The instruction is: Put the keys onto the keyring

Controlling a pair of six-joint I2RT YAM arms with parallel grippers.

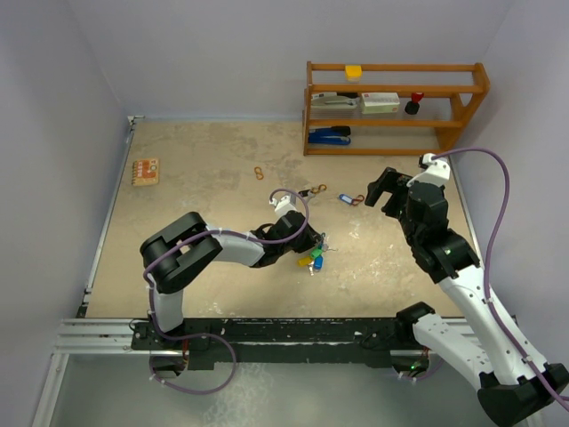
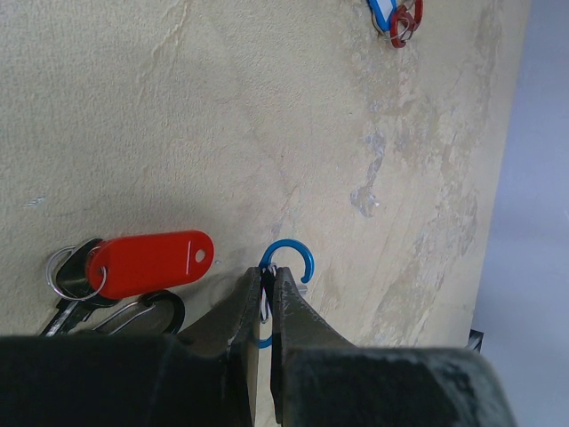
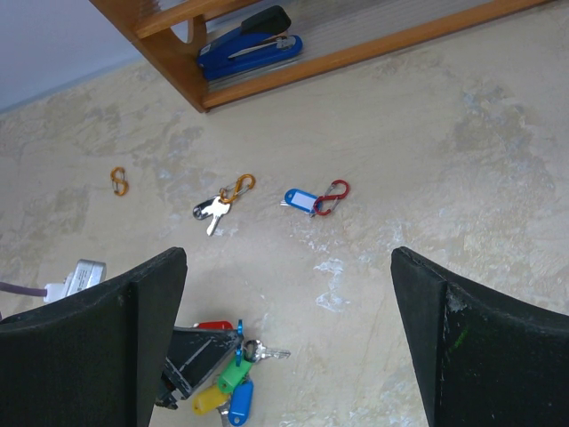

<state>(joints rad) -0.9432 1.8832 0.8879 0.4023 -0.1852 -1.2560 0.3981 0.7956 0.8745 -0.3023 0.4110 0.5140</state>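
The keys, a tagged bunch lying on the table at the left gripper (its jaws pinched tight on a thin blue ring), look light, stiff and slippery, best taken by their broad plastic tags, while the right gripper hangs wide open, empty.

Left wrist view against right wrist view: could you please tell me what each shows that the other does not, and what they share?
Only the left wrist view shows the pinch close up: the left gripper shut on the blue clip. Only the right wrist view shows the wooden shelf, the blue stapler, the orange S-hook, the key on an orange clip, the green tag and the open right gripper. Both show the red tag, the blue tag on its red clip and the tabletop.
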